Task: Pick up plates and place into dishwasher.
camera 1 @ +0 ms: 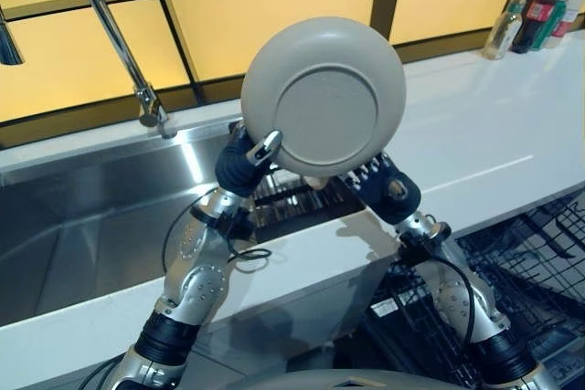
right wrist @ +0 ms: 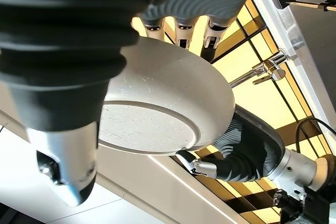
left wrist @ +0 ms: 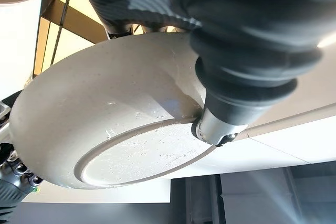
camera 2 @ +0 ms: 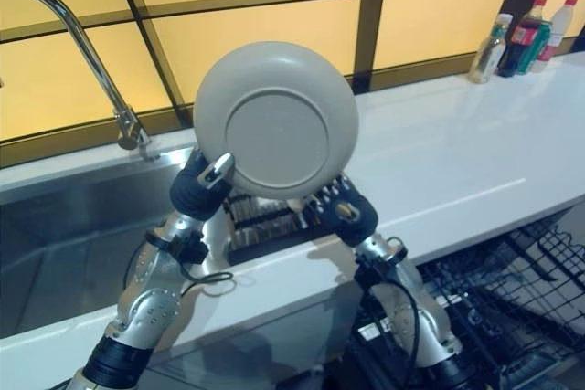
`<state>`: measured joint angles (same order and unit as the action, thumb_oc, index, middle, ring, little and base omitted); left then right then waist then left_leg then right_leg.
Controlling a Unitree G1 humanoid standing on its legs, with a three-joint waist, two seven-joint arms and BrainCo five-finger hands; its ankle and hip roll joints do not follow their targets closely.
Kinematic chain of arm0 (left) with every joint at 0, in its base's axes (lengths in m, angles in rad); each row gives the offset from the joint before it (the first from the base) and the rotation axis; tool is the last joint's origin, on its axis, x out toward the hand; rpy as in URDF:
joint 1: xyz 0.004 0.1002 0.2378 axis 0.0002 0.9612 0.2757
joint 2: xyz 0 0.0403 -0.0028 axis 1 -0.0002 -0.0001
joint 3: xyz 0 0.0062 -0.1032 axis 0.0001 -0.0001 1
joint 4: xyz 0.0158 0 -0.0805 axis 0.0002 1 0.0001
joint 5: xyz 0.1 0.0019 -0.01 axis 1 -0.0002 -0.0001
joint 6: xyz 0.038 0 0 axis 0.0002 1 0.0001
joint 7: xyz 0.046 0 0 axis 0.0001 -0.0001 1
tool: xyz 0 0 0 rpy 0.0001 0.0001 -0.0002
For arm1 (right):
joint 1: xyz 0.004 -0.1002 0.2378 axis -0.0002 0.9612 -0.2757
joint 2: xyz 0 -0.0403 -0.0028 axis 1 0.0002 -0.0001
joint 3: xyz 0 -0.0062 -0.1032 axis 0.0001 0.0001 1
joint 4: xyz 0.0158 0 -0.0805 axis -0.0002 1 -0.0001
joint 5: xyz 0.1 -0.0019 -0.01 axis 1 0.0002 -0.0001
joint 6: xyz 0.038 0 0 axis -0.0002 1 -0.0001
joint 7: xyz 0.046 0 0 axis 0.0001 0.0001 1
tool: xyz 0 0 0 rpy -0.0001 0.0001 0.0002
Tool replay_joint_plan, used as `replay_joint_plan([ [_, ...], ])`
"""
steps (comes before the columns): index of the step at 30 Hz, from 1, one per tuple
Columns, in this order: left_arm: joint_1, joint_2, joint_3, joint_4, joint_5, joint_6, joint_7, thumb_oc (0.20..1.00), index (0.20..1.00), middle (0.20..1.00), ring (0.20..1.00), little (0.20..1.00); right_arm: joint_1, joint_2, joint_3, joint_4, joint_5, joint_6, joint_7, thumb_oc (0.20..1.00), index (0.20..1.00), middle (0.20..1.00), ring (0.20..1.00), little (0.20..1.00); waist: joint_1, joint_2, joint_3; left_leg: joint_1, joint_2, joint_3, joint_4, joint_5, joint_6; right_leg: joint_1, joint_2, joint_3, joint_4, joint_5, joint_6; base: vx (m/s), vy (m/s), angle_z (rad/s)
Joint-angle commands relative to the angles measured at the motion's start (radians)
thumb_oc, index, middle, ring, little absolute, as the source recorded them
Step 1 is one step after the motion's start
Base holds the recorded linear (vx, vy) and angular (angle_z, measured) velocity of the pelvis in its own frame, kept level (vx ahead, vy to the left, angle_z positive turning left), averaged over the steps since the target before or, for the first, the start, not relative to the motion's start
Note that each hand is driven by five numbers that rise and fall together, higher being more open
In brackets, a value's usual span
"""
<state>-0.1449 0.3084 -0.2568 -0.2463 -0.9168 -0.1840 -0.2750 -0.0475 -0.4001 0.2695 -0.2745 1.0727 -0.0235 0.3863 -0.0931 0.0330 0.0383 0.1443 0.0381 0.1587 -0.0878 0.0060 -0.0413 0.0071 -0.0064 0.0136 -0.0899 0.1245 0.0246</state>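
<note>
we've got the plate (camera 1: 324,95) up on edge above the sink (camera 1: 82,216), underside toward us, one robot hand grasping it: left robot hand (camera 1: 245,163) thumb on its rim, right robot hand (camera 1: 386,187) open at the lower rim.

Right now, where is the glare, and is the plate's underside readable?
Left eye view: a streak of glare on the steel wall of the sink; the plate evenly lit, underside facing the camera. Left wrist view: scratches on its base show plainly. Right wrist view: yellow window panels glow bright behind it.
</note>
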Motion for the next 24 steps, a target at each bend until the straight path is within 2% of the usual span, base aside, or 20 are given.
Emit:
replay_joint_plan([
  [1, 0.007, 0.022, -0.022, 0.06, 0.038, -0.028, 0.008, 0.2, 0.2, 0.2, 0.2, 0.2, -0.062, 0.064, -0.05, -0.112, 0.057, -0.044, 0.026, 1.0, 1.0, 1.0, 1.0, 1.0, 0.0, -0.041, -0.019, -0.099, 0.006, -0.067, 0.038, -0.028, 0.016, 0.005, -0.07, -0.019, 0.087, -0.13, 0.098, 0.0, 0.0, 0.0],
  [14, 0.046, 0.012, -0.125, 0.082, 0.005, -0.013, -0.047, 0.2, 0.2, 0.2, 0.2, 0.2, -0.073, 0.07, -0.037, -0.134, 0.08, -0.028, 0.006, 1.0, 1.0, 1.0, 1.0, 1.0, -0.005, -0.045, -0.012, -0.101, 0.016, -0.052, 0.048, -0.034, 0.015, 0.004, -0.073, -0.022, 0.087, -0.132, 0.1, 0.0, 0.0, 0.0],
  [22, 0.046, -0.001, -0.201, 0.11, 0.007, -0.037, -0.074, 0.2, 0.2, 0.2, 0.2, 0.2, -0.098, 0.078, -0.004, -0.145, 0.081, -0.009, -0.006, 1.0, 1.0, 1.0, 1.0, 1.0, -0.012, -0.045, -0.012, -0.1, 0.018, -0.049, 0.048, -0.035, 0.015, 0.003, -0.071, -0.015, 0.087, -0.133, 0.102, 0.0, 0.0, 0.0],
  [23, 0.047, -0.002, -0.205, 0.105, 0.014, -0.035, -0.071, 0.2, 0.2, 0.2, 0.2, 0.2, -0.097, 0.079, -0.001, -0.146, 0.076, -0.008, -0.008, 0.818, 0.818, 0.818, 0.818, 0.818, -0.012, -0.045, -0.011, -0.099, 0.018, -0.049, 0.048, -0.035, 0.015, 0.003, -0.071, -0.014, 0.087, -0.133, 0.102, 0.0, 0.0, 0.0],
  [24, 0.047, -0.001, -0.21, 0.109, 0.018, -0.039, -0.073, 0.2, 0.2, 0.2, 0.2, 0.2, -0.098, 0.079, 0.003, -0.144, 0.072, -0.008, -0.005, 0.46, 0.46, 0.46, 0.46, 0.46, -0.013, -0.045, -0.01, -0.099, 0.018, -0.049, 0.047, -0.035, 0.016, 0.003, -0.071, -0.014, 0.087, -0.131, 0.103, 0.0, 0.0, 0.0],
])
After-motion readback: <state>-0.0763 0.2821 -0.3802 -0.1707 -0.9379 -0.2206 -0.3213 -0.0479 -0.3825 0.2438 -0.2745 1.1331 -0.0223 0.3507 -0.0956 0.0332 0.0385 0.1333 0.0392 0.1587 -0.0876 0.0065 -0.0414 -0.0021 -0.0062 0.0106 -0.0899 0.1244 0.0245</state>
